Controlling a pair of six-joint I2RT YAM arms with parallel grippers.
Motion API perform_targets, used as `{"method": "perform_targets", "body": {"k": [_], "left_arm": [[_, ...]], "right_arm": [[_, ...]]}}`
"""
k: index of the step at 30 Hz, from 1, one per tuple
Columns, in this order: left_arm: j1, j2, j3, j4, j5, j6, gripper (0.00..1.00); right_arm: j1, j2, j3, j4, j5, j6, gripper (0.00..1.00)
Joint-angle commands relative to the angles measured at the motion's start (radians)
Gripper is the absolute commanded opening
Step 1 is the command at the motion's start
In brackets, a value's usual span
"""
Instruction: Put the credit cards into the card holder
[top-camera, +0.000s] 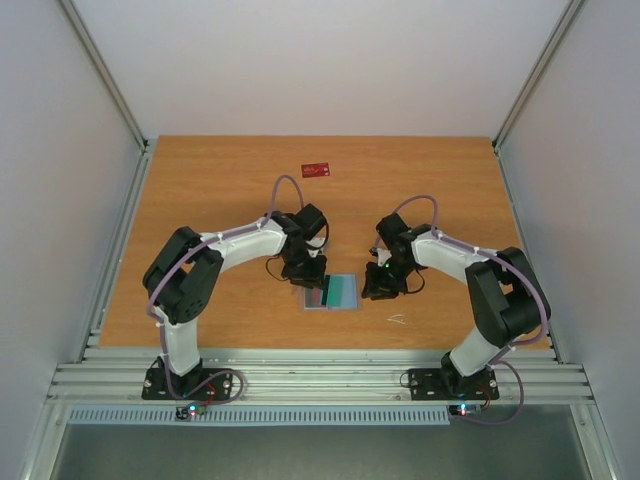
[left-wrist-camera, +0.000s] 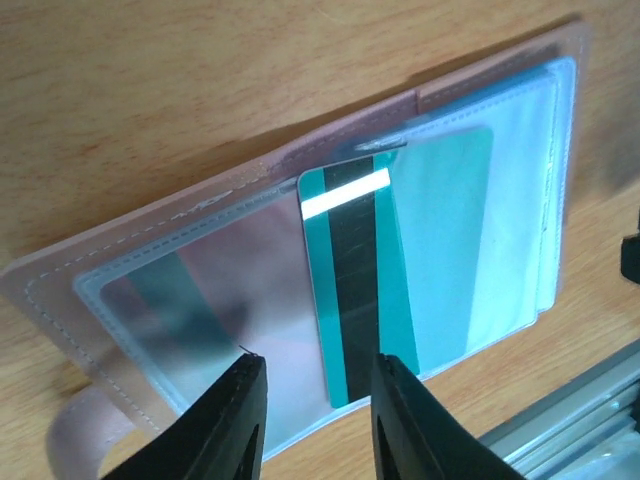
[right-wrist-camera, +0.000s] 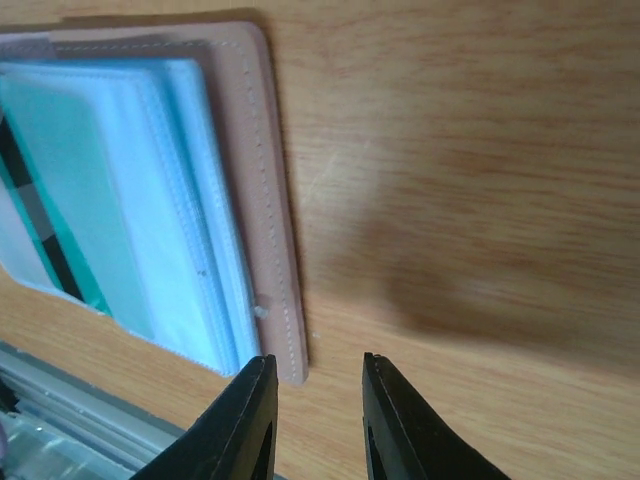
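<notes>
Open on the bench (top-camera: 200, 180) lay the card holder (top-camera: 331, 293), the teal card (left-wrist-camera: 360, 290) across its clear pockets! Over that card's edge the left tool (left-wrist-camera: 315, 385) hung spread, the right tool (right-wrist-camera: 318, 375) spread beside the holder; one red card (top-camera: 316, 169) sat well apart.

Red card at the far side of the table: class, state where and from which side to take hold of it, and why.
Probably from straight above, pinching across its narrow width by the two long edges. The red card lies flat on the table, apart from everything else, so only its thin edges offer a hold and nothing crowds it.
</notes>
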Motion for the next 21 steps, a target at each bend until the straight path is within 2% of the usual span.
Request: {"method": "perform_targets", "body": {"k": [1, 8, 11, 21], "left_arm": [[-0.015, 0.019, 0.036, -0.058, -0.068, 0.056, 0.26], [-0.027, 0.046, 0.048, -0.062, -0.101, 0.064, 0.03], [-0.032, 0.057, 0.059, -0.072, -0.116, 0.07, 0.0], [-0.069, 0.1, 0.121, -0.13, -0.196, 0.035, 0.0]], "right_arm": [[0.009, 0.037, 0.039, -0.031, 0.059, -0.005, 0.26], [0.008, 0.076, 0.053, -0.043, 0.084, -0.007, 0.25], [0.01, 0.093, 0.065, -0.048, 0.088, -0.004, 0.25], [0.024, 0.154, 0.105, -0.057, 0.077, 0.003, 0.24]]}}
